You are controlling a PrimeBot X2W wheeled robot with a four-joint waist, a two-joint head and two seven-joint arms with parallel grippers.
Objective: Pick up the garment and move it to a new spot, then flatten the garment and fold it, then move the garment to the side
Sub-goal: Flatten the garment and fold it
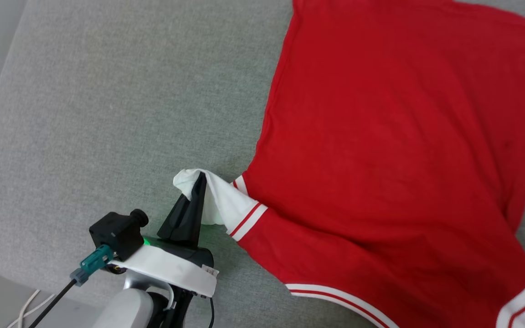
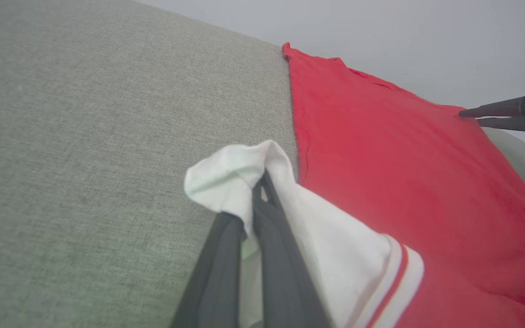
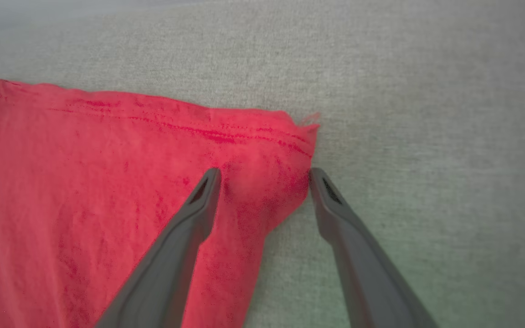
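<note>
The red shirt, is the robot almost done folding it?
Not yet. Done: the red jersey lies spread mostly flat on the grey cushion. In hand: the left gripper is shut on the white sleeve, and the right gripper is open, straddling a hem corner. Left: no fold shows yet, so it has to be folded and moved aside.

- Soft, even, bright light; shadows are faint.
- A green glow tints the grey fabric surface [image 1: 107, 114] beside the left claw [image 1: 202, 176].
- The right wrist view is slightly blurred; the garment [image 3: 84, 182] looks grainy.
- The left wrist view bends at its edges.
</note>
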